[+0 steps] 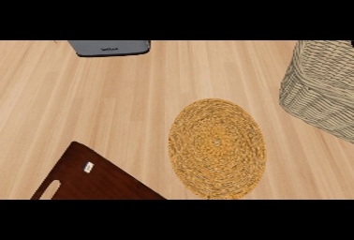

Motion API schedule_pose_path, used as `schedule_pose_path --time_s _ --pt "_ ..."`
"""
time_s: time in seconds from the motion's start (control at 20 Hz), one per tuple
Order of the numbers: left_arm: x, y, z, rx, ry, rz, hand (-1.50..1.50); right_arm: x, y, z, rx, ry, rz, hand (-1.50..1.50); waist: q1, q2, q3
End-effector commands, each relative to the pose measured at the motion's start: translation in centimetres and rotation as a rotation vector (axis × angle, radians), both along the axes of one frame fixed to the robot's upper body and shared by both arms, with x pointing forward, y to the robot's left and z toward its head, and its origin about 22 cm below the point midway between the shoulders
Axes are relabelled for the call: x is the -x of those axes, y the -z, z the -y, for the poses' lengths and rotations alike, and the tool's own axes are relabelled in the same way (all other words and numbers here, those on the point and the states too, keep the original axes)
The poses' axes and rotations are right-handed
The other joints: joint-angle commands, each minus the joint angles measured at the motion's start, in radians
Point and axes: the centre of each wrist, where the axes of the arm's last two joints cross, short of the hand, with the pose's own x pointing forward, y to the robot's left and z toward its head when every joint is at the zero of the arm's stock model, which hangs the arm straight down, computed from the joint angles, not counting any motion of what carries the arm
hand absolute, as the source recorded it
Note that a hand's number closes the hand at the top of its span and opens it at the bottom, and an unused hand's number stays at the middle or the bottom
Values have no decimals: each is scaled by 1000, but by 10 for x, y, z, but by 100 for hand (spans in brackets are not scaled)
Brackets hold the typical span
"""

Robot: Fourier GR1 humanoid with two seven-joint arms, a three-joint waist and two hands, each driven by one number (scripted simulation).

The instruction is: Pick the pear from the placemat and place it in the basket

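Board: a dark brown board [93, 180] with a slot handle and a small white label lies at the near edge of the table, left of the mat, its corner pointing away from the viewer.
Mat: a round woven mat [217, 148] in golden straw sits flat on the table, just right of centre, its far rim short of the basket's near corner.
Table: pale wood table [104, 103], planks running near to far, carries everything in sight.
Basket: a grey-beige wicker basket [321, 89] stands beyond and right of the mat, near it but apart, cut off by the right edge; only part of its inside can be seen.
Appliance: a grey appliance [110, 47] with a dark base sits at the far edge, well beyond and left of the mat, only its front side showing.
Pear: no pear shows on the mat or anywhere on the table; whether it lies inside the basket cannot be told.
Hands: neither hand appears in the head view, so how their fingers stand cannot be told.
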Motion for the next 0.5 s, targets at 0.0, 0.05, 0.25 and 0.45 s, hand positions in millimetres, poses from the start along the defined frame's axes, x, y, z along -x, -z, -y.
schedule_pose_path --time_s 0.0,0.05,0.25,0.45 --pt "-86 -18 35 91 142 325 0 10 17 33 78 102 -92 150 -36 8 -24" --pt "-89 -22 40 85 144 327 0 9 26 34 103 64 -151 150 -35 12 -22" --pt "-88 -21 45 103 151 320 0 15 35 42 175 27 -202 -150 -36 5 -22" --pt "-90 -20 38 90 154 328 0 20 27 55 194 18 -156 -150 -31 2 -23"
